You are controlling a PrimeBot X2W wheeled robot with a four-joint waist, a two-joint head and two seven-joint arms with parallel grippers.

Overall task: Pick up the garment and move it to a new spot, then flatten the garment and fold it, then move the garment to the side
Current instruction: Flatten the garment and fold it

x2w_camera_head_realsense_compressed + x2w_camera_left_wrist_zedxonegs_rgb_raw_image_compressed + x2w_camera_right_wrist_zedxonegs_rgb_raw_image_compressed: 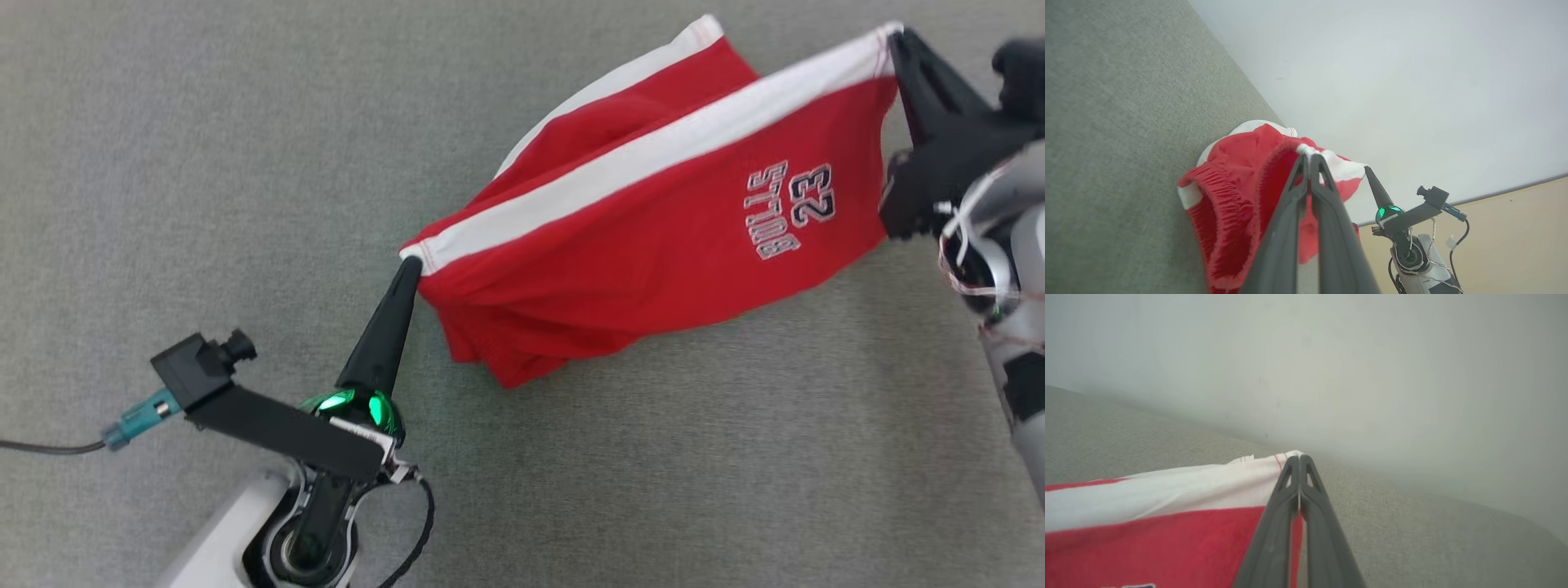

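The garment [653, 245], red shorts with a white side stripe and a "BULLS 23" print, hangs stretched between both grippers above the grey surface. My left gripper [411, 265] is shut on the waistband end of the white stripe; in the left wrist view the left gripper [1308, 157] pinches the ribbed elastic of the garment [1229, 196]. At the upper right, my right gripper [896, 37] is shut on the hem end of the stripe. The right wrist view shows the right gripper [1299, 457] closed on that white corner of the garment [1167, 522]. The right gripper [1367, 168] also appears in the left wrist view.
A grey fabric surface [204, 163] spreads under everything. A pale wall [1412, 81] borders it on the far side, with beige floor [1515, 245] beyond the edge. A dark cable [49, 447] trails from the left wrist camera.
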